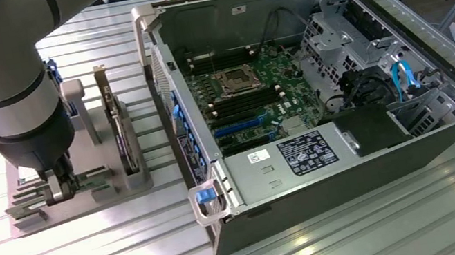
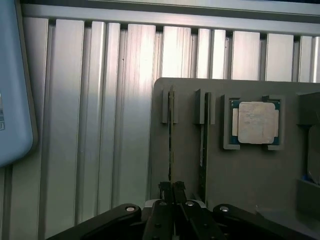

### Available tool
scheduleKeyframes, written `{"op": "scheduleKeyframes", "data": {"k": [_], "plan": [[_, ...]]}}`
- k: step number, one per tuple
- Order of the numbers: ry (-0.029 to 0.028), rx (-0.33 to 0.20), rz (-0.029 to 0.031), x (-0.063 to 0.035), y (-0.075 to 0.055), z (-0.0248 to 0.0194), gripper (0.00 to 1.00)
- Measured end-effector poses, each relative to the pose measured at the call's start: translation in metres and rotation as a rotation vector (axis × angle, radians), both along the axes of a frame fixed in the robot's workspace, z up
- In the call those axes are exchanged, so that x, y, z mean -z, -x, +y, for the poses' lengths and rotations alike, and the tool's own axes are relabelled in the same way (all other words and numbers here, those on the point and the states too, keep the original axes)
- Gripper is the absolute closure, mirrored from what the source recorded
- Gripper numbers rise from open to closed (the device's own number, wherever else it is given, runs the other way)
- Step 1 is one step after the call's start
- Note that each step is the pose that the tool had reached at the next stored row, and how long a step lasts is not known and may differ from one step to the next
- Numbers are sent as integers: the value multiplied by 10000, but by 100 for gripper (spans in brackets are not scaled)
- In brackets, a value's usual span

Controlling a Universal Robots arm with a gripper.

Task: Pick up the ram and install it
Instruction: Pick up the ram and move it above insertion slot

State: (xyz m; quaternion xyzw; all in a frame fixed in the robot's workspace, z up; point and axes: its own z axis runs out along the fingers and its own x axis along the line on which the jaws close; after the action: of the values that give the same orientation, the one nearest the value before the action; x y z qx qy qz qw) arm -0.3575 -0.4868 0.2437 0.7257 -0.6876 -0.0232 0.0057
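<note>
Our wrist view has the gripper (image 2: 172,194) clenched on the ram (image 2: 171,130) in the grey holder (image 2: 240,175). The exterior view adds the computer case (image 1: 359,183) alongside.

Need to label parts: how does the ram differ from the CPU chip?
The ram is a long thin stick standing on edge; the CPU chip is square and lies flat. The ram shows a dark edge, the CPU chip a silver lid. The gripper is shut on the ram; the CPU chip sits free. Both sit in the gray holder.
</note>
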Motion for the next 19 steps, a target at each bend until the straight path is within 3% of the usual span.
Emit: {"op": "scheduleKeyframes", "data": {"k": [19], "plan": [[0, 63, 1, -338, -1, 0, 88]]}}
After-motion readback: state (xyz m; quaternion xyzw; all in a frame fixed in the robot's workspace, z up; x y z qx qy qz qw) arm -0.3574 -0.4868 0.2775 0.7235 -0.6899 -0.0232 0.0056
